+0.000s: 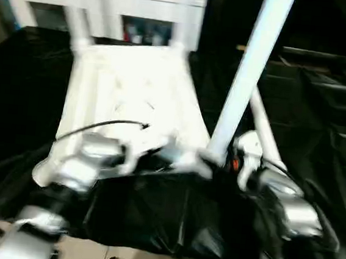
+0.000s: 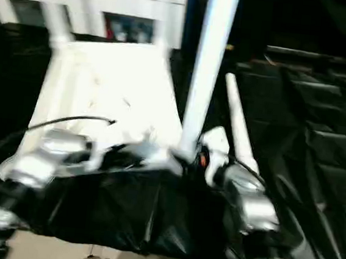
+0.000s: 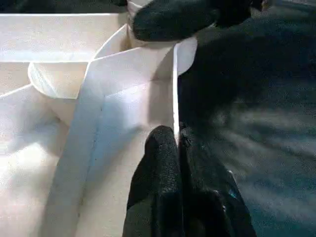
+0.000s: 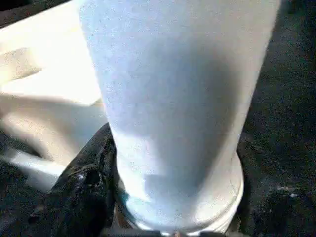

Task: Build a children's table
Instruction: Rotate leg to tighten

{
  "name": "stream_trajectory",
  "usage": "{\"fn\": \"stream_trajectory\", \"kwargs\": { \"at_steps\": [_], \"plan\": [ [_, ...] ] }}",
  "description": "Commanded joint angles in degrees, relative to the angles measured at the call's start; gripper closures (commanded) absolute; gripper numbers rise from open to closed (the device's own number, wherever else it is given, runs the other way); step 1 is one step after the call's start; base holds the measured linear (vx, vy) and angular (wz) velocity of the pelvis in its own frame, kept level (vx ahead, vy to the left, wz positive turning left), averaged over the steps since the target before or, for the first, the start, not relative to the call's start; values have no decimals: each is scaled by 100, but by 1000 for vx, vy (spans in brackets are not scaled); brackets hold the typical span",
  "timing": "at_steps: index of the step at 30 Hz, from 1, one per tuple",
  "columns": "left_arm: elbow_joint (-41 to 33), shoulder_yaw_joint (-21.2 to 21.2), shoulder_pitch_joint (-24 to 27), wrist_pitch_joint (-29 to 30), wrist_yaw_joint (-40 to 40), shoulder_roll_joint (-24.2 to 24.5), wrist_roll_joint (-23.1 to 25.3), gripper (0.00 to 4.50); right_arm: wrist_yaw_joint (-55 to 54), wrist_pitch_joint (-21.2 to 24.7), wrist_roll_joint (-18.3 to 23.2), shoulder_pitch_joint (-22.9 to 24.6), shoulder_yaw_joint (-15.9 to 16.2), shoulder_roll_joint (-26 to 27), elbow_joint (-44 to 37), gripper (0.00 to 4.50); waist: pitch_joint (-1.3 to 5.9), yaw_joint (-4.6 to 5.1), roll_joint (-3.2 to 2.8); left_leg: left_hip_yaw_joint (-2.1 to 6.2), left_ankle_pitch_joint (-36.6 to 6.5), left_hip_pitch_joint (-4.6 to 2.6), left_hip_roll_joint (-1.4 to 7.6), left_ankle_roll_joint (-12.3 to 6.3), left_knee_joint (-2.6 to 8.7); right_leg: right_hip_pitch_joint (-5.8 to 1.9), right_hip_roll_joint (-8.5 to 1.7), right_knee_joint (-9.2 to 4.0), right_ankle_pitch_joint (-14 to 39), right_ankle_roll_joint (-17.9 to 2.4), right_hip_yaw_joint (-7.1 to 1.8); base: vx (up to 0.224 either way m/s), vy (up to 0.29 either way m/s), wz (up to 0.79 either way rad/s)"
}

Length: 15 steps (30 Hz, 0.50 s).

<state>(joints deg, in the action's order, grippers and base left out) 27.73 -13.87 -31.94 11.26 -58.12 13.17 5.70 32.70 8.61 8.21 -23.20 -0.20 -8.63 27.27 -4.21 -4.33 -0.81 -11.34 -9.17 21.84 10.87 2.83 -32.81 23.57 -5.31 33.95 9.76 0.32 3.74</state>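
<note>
My left gripper (image 3: pixel 177 140) is pinched tight on the tabletop's (image 1: pixel 134 89) thin rim. My right gripper (image 4: pixel 173 197) wraps a leg (image 1: pixel 248 75) standing in the near corner socket; tabletop lies underside-up on black sheeting (image 1: pixel 321 119).

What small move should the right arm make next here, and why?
Probably finish turning the upright leg in its corner socket, then let go to regrip it. The right gripper holds it near the base, while the left gripper pinches the tabletop rim, steadying it.

No text, label, brand or number can be read anywhere.
</note>
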Motion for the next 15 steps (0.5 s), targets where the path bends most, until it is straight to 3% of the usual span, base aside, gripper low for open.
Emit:
{"fn": "stream_trajectory", "kwargs": {
  "at_steps": [1, 5, 6, 7, 10, 13, 15],
  "plan": [
    [-178, -382, -116, -16, 175, -619, -183, 450, -387, 69, -121, -96, 437, 558, 293, 175, 295, -14, 52, 175, -2164, -127, 229, 56, 465, -153, -382, -588, 2904, -833, -248, 0, 0, 0],
    [-134, -503, -78, 42, 434, -887, -57, 450, -1045, -203, -498, -161, 497, 817, 552, 175, 294, 4, 31, 166, -2171, -120, 213, 34, 474, -148, -354, -587, 2760, -810, -249, 0, 0, 0],
    [-127, -523, -60, 41, 460, -913, -31, 450, -1107, -286, -548, -168, 507, 853, 589, 140, 301, 0, 22, 165, -2146, -124, 215, 16, 475, -152, -355, -584, 2688, -810, -254, 0, 0, 0],
    [-127, -523, -60, 41, 460, -913, -31, 450, -1107, -286, -548, -168, 507, 853, 589, 106, 305, 2, 25, 158, -2132, -123, 216, 2, 475, -151, -349, -586, 2639, -817, -256, 0, 0, 0],
    [-146, -529, -4, -17, 423, -871, -52, 450, -1006, -300, -384, -202, 358, 909, 600, 103, 307, 4, 8, 159, -2144, -110, 214, -53, 490, -171, -336, -573, 2514, -842, -251, 0, 0, 0],
    [-189, -473, 19, -78, 329, -771, -90, 450, -808, -356, -376, -213, 371, 798, 552, 60, 310, -7, 12, 152, -2052, -106, 222, -75, 498, -184, -333, -559, 2329, -893, -254, 0, 0, 0],
    [-253, -403, 44, -197, 148, -616, -160, 450, -430, -483, -352, -182, 429, 601, 430, 58, 327, -21, 11, 148, -1943, -100, 229, -131, 493, -215, -332, -534, 2085, -947, -248, 0, 0, 0]
  ]
}}
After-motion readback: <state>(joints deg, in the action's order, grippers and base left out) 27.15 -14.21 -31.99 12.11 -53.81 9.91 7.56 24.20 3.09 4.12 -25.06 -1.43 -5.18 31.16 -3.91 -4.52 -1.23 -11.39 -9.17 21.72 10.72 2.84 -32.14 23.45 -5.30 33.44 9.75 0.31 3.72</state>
